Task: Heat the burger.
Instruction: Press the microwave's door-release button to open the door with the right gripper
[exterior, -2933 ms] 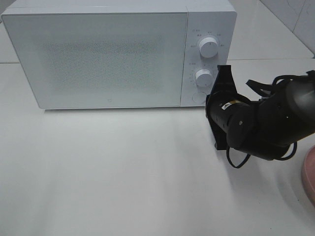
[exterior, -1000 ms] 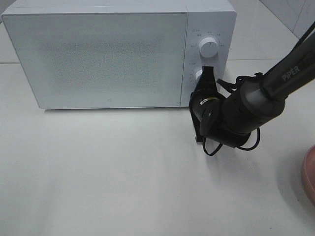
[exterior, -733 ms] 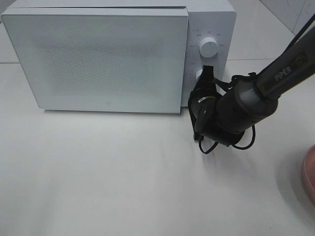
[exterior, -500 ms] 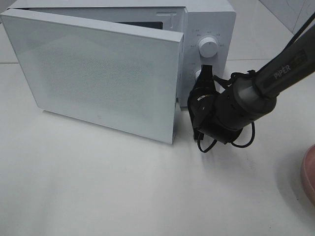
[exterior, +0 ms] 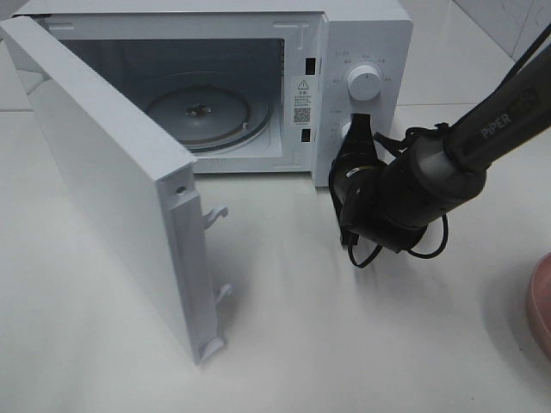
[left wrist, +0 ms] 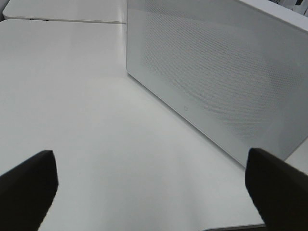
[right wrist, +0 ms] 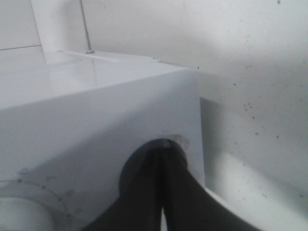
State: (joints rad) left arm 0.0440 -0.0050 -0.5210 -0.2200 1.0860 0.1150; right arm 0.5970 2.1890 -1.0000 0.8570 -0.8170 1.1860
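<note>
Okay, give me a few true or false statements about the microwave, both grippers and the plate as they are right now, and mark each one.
1. The microwave door stands wide open. True.
2. Food sits on the turntable. False: it is bare.
3. The right gripper is shut, its tip at the control panel below the upper knob. True.
4. The left gripper clamps the door. False: it is open, apart from the door, holding nothing.
5. The pink plate lies inside the microwave. False: it lies at the table's right edge.
</note>
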